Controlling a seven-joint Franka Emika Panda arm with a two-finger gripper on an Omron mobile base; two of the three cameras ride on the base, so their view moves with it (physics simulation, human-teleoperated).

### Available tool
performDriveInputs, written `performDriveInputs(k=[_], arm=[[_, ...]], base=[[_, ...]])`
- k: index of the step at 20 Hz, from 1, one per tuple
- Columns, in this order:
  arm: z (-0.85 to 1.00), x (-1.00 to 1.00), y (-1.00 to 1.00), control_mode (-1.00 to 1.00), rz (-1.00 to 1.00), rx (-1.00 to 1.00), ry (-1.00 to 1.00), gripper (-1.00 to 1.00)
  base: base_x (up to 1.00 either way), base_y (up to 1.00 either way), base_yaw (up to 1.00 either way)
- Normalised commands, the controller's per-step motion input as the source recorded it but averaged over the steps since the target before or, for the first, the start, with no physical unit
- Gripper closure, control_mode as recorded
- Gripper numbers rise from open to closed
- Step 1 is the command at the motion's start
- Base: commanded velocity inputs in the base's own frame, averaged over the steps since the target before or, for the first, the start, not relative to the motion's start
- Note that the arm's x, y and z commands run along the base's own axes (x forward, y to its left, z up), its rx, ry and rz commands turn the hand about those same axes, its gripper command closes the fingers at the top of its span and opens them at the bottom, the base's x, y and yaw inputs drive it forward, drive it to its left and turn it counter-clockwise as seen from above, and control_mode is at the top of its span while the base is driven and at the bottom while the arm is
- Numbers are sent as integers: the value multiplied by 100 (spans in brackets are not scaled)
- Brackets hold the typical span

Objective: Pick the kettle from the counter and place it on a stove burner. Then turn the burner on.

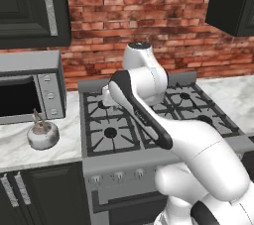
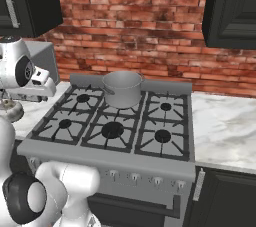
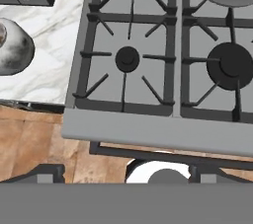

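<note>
Claw [image 3: 158, 174]: released, jaws wide apart, grasping nothing; it hangs above the front edge of the stove, looking down on the front-left burner.
Stove [image 1: 198, 142]: grey top with dark grates, set between two stretches of marble; knobs along its front face.
Surface [image 1: 15, 144]: white, grey-veined; the stretch left of the stove carries the kettle, with the microwave [image 1: 30, 90] behind it.
Pot [image 2: 122, 89]: large, straight-sided, on a rear burner; not part of the job.
Kettle [image 1: 42, 135]: on the surface, left of the stove and well apart from the claw, just in front of the microwave.
Kettle pose: upright on its base; squat and round, so no real long axis apart from the thin handle rising straight up.
Stove burner [image 3: 127, 58]: front-left, bare, nothing on its grate.
Step in hand: the approach; the kettle is not yet picked.
Next move, as I judge it: swing left over the kettle, drop onto the handle, line the jaws across it, then close.
</note>
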Motion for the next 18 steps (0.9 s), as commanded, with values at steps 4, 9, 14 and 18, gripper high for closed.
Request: performDriveInputs(k=[4,9,14,18], arm=[[-11,0,54,-100,0,0,2,-100],[-11,0,51,-100,1,0,0,-100],[-9,0,51,-100,4,0,0,-100],[-4,0,53,-100,3,0,0,-100]], base=[[0,0,0],[0,0,0],[0,0,0],[0,0,0]])
